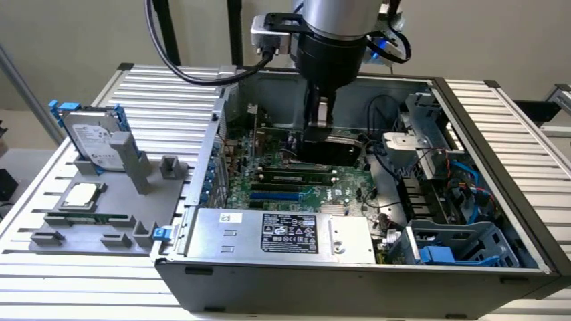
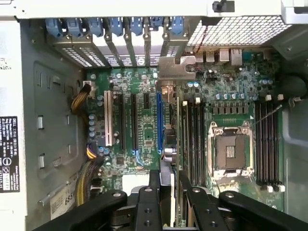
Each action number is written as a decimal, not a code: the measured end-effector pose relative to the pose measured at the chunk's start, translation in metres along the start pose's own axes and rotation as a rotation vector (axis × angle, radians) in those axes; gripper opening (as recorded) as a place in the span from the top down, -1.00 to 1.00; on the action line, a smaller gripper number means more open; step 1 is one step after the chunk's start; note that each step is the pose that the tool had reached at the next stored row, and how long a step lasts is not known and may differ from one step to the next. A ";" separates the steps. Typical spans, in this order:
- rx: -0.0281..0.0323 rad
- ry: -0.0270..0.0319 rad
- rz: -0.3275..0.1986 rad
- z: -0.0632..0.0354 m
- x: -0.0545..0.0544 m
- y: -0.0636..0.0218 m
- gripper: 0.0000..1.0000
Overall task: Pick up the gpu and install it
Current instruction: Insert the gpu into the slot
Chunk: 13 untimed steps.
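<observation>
The gpu (image 1: 332, 147), a thin dark card, hangs upright inside the open computer case (image 1: 499, 167), a little above the motherboard (image 1: 295, 190). My gripper (image 1: 317, 130) is shut on its upper edge. In the wrist view the gpu (image 2: 172, 144) appears edge-on between the black fingers (image 2: 154, 192), with its silver end bracket (image 2: 174, 68) toward the case's rear slot covers. There my gripper (image 2: 168, 185) holds the card beside the long blue expansion slot (image 2: 158, 122), on the side nearer the processor socket (image 2: 230, 151).
A grey fixture (image 1: 98, 231) at the exterior view's left holds a silver hard drive with blue rails (image 1: 93, 140), a processor chip (image 1: 80, 195) and a green memory stick (image 1: 87, 218). The power supply (image 1: 281, 231), drive cage (image 1: 450, 244) and cables (image 1: 392, 144) crowd the case.
</observation>
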<state>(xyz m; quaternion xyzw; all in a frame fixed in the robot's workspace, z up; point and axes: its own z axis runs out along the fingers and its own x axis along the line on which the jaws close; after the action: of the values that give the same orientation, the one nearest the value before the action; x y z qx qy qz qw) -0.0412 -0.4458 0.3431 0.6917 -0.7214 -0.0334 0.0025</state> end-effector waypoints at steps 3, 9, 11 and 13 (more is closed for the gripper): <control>-0.0016 -0.0087 -0.027 0.0043 0.001 0.0035 1.00; -0.0012 -0.0227 -0.033 0.0134 0.008 0.0162 1.00; -0.0003 -0.0253 -0.033 0.0165 0.012 0.0186 1.00; 0.0011 -0.0276 -0.033 0.0199 0.013 0.0206 1.00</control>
<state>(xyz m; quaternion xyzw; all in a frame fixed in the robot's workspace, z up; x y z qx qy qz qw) -0.0633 -0.4574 0.3237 0.7031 -0.7098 -0.0426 -0.0085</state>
